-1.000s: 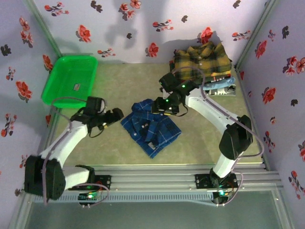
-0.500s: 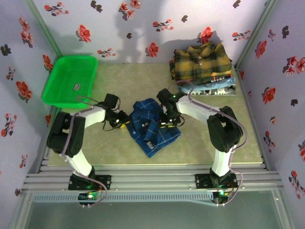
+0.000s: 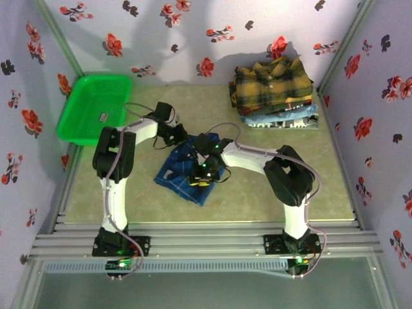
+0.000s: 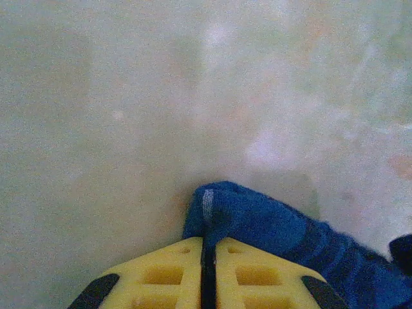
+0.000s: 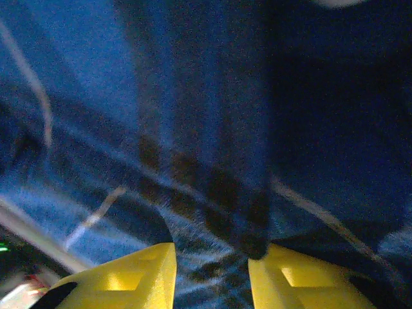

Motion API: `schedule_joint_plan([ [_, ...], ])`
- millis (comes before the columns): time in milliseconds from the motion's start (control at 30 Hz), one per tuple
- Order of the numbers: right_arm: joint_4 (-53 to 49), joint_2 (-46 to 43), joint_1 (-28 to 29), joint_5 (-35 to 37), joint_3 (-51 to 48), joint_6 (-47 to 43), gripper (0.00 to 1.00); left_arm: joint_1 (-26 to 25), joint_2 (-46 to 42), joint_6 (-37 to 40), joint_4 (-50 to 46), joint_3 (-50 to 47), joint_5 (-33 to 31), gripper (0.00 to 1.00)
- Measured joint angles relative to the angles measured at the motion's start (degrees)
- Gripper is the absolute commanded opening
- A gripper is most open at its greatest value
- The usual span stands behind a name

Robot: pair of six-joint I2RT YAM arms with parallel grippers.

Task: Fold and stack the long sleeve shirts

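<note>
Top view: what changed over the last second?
The left gripper swung from left of the blue shirt to its far edge and shut on a fold there. The right gripper moved from the shirt's far right edge to its middle and partly closed over bunched cloth. The shirt shifted slightly left and bunched narrower. The stack and the basket stayed put.

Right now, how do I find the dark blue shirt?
Look at the middle of the olive table. The dark blue plaid shirt lies there alone, crumpled; the yellow plaid shirt sits folded on a pile at far right.
</note>
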Motion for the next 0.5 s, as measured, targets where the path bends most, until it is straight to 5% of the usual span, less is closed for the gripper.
schedule_joint_plan([
  [267,11.5,2.9,0.2,-9.5,4.2,11.0,0.55,-0.7,10.5,4.2,3.3,12.9,16.3,0.19],
  [500,4.4,-2.6,-3.6,-10.9,7.1,10.4,0.61,-2.7,11.7,2.6,9.9,15.9,25.4,0.51],
])
